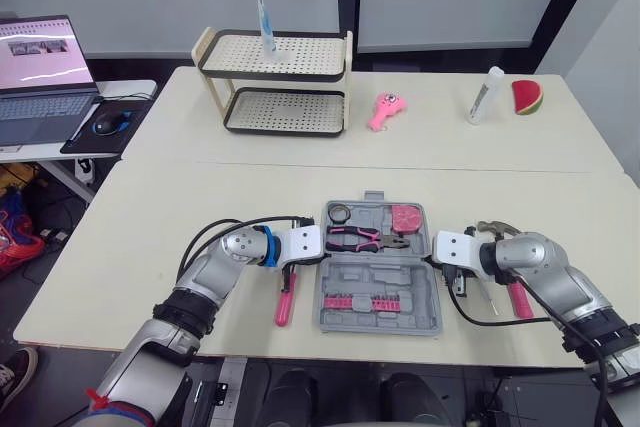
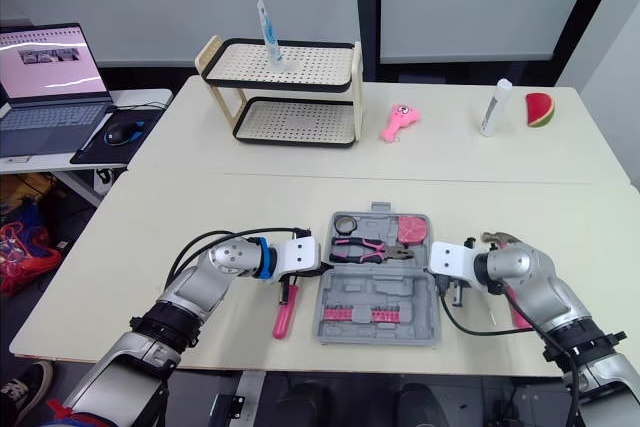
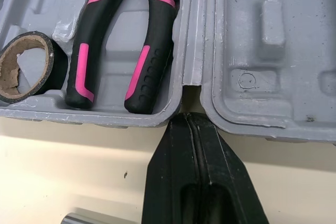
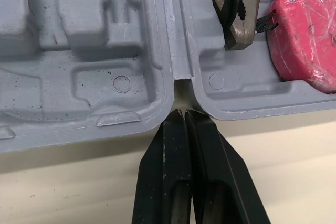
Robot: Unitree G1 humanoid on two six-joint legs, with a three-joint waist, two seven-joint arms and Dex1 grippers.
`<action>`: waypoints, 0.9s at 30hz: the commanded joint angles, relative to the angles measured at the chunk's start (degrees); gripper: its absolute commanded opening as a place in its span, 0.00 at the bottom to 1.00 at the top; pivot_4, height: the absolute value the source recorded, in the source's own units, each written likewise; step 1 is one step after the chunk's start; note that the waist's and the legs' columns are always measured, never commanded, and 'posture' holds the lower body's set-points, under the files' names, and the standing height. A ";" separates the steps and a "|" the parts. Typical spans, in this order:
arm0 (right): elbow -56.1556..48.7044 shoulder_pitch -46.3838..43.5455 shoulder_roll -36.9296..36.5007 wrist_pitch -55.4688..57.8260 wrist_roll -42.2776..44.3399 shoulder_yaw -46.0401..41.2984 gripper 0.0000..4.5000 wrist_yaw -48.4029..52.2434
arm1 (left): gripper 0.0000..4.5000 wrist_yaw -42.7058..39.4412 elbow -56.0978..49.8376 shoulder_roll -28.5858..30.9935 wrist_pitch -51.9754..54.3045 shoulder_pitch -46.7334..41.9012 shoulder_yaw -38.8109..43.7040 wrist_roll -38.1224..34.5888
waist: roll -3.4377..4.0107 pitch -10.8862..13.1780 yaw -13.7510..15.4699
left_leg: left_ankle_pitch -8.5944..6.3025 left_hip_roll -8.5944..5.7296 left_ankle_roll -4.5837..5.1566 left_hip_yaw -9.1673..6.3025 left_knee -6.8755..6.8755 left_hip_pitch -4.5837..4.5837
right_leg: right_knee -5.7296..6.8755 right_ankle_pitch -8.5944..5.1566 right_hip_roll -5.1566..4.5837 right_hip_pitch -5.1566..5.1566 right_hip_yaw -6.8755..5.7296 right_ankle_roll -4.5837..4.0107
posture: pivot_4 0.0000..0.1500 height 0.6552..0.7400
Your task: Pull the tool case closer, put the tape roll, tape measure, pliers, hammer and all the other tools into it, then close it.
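Presently find tool case lying open flat at 6 o'clock on the tabletop. Inside its far half, note tape roll at 11 o'clock, pliers at 12 with handles toward the roll, and pink tape measure at 1 o'clock. In near half, see row of pink bits at 6 o'clock.

Spot left pincer at 9 o'clock of the case, fingers pressed together, tip right up against the hinge notch. Same for right pincer at 3 o'clock: fingers together, tip at the notch, gripping nothing.

Outside the case, log pink-handled screwdriver on the tabletop at 8 o'clock and hammer at 4 o'clock, partly hidden by the right arm.
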 commanded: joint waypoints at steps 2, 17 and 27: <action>-2.72 -0.34 0.76 -0.36 0.89 -0.41 0.00 0.06 | 0.00 -0.18 -2.15 -1.28 -1.71 -0.39 -1.04 -0.20 | 0.00 0.00 0.00 | 0.00 0.00 0.00 0.00 0.00 0.00 | 0.00 0.00 0.00 0.00 0.00 0.00 | 1.00 1.00; -1.79 0.53 -2.25 -0.55 2.00 -3.59 0.00 -0.55 | 0.00 -1.89 -6.90 4.07 -2.88 0.56 0.58 -0.13 | 0.00 0.00 -0.01 | 0.00 0.00 0.00 0.01 -0.01 -0.03 | 0.00 0.00 0.00 -0.04 0.01 0.00 | 1.00 1.00; -12.42 6.85 -10.97 10.05 17.93 -20.49 0.00 6.13 | 0.00 -4.84 -18.73 15.32 8.70 7.28 14.55 -13.02 | 0.02 0.02 -0.11 | 0.00 0.06 0.01 0.00 -0.05 -0.06 | 0.00 0.00 0.01 -0.07 0.02 0.00 | 1.00 1.00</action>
